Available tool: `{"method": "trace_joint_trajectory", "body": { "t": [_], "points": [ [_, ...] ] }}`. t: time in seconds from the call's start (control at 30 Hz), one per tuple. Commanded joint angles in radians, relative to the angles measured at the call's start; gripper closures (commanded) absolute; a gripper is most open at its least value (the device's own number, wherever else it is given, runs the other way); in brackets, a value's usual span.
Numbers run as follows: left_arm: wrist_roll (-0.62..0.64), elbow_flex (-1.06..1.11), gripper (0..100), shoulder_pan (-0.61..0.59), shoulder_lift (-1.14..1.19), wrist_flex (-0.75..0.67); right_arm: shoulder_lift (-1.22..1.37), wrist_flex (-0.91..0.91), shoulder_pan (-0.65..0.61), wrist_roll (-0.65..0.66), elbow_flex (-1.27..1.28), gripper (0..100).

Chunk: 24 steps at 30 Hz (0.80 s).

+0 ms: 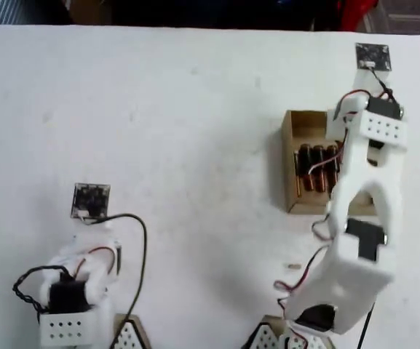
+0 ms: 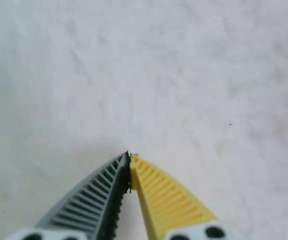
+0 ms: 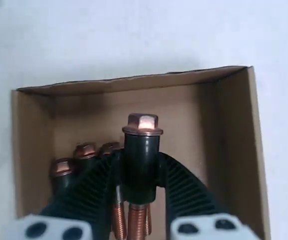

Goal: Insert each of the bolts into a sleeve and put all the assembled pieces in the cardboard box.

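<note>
My right gripper point(image 3: 140, 172) hangs over the cardboard box point(image 3: 233, 130), shut on an assembled piece point(image 3: 141, 155): a copper bolt in a black sleeve, held upright with the bolt head up. Several assembled pieces point(image 3: 81, 157) lie on the box floor beneath it. From above, the box point(image 1: 300, 123) sits at the right of the white table with assembled pieces point(image 1: 315, 167) lying in it, partly covered by the right arm point(image 1: 366, 182). My left gripper point(image 2: 130, 159), one finger grey and one yellow, is shut on nothing over bare table; its arm point(image 1: 78, 283) rests at the front left.
A small pale bit point(image 1: 292, 267) lies on the table in front of the box. Black cables trail from both arms near the front edge. The table point(image 1: 180, 131) is bare white between the arms and across the back.
</note>
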Motion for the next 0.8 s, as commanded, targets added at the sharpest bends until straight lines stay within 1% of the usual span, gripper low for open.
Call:
{"method": "trace_joint_trajectory", "body": {
  "t": [0.0, 0.13, 0.4, 0.53, 0.6, 0.67, 0.77],
  "points": [
    [0.009, -0.002, 98, 0.015, -0.007, 0.005, 0.107, 0.007, 0.045, 0.025, -0.166, 98.2],
    [0.009, -0.002, 98, 0.015, -0.007, 0.005, 0.242, 0.085, 0.058, 0.143, -0.27, 98.2],
    [0.009, -0.002, 98, 0.015, -0.007, 0.005, 0.42, 0.168, 0.085, 0.155, -0.416, 98.1],
    [0.009, -0.002, 98, 0.015, -0.007, 0.005, 0.463, 0.219, 0.079, 0.226, -0.443, 98.0],
    [0.009, -0.002, 98, 0.015, -0.007, 0.005, 0.466, 0.232, 0.077, 0.239, -0.45, 97.9],
    [0.009, -0.002, 98, 0.015, -0.007, 0.005, 0.463, 0.236, 0.077, 0.242, -0.45, 94.7],
    [0.009, -0.002, 98, 0.015, -0.007, 0.005, 0.45, 0.236, 0.077, 0.239, -0.45, 83.4]
  ]
}}
